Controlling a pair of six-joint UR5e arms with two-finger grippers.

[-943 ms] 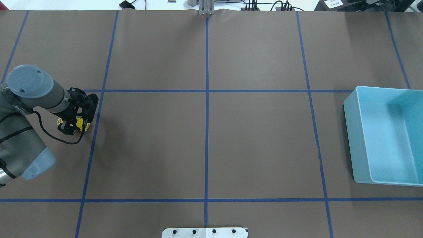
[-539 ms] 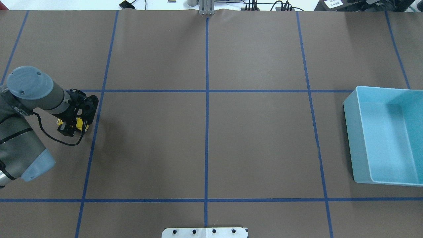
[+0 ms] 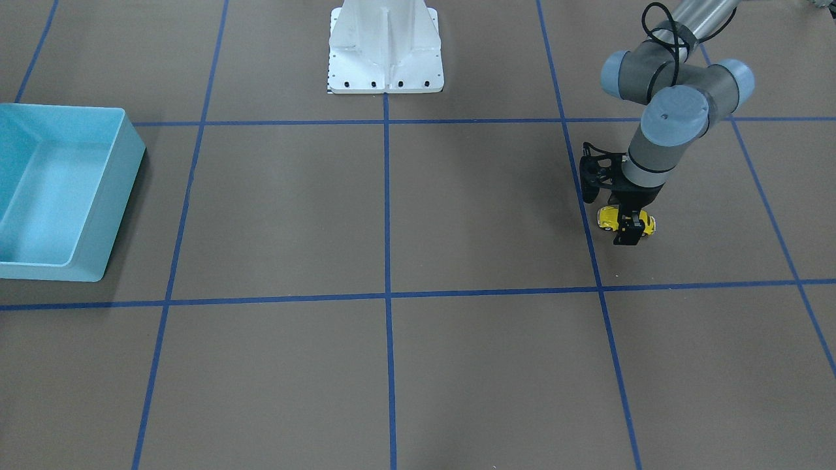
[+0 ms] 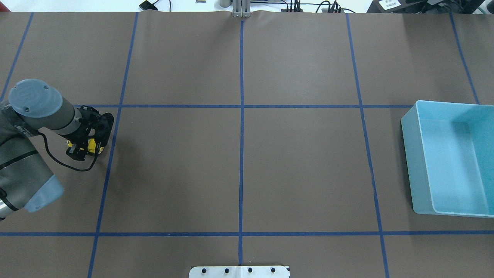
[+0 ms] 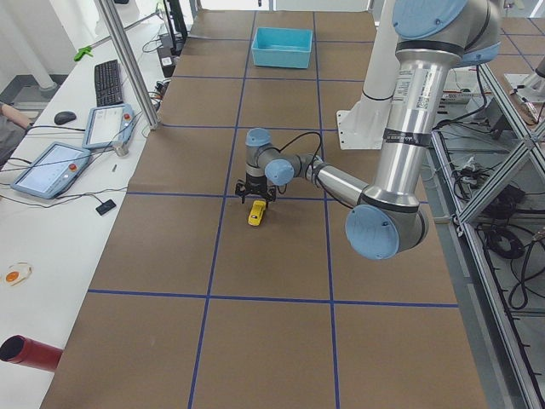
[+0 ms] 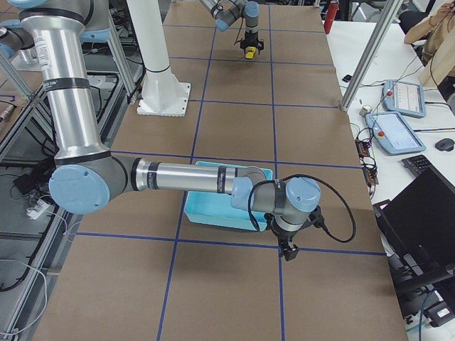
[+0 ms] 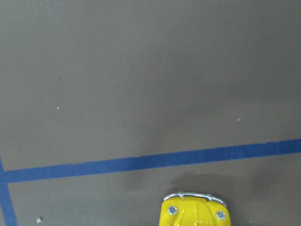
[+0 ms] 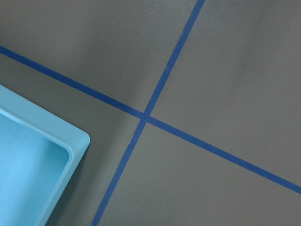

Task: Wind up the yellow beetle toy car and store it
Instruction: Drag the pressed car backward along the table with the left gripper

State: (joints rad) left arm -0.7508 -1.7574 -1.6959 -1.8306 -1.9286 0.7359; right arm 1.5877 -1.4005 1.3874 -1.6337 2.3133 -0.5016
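**Yellow car between open fingers at the table's left end**

Yellow and glossy, the beetle toy car (image 4: 92, 145) sits at the left edge of your overhead view, just left of a blue tape line (image 4: 109, 162) that runs up the frame. In the front-facing view you find the same car at the right, its rounded ends sticking out on either side of the black fingers. From the left wrist camera you see only one chrome-bumpered end, at the bottom edge of the frame, pointing towards a blue tape line that crosses the picture.

Look at the left gripper (image 4: 85, 148): it points straight down over the car, with its fingers open at the car's sides. The wheels seem to be on or very near the brown paper (image 4: 239, 170); you cannot tell which from these views.

Now the right gripper (image 6: 288, 250): you see it only in the right side view, hanging low over the paper near the front of that frame, and you cannot tell whether its fingers are apart or together. It sits just beside the near corner of the light blue bin (image 4: 447, 158), which lies at the far right of your overhead view, well apart from the car.
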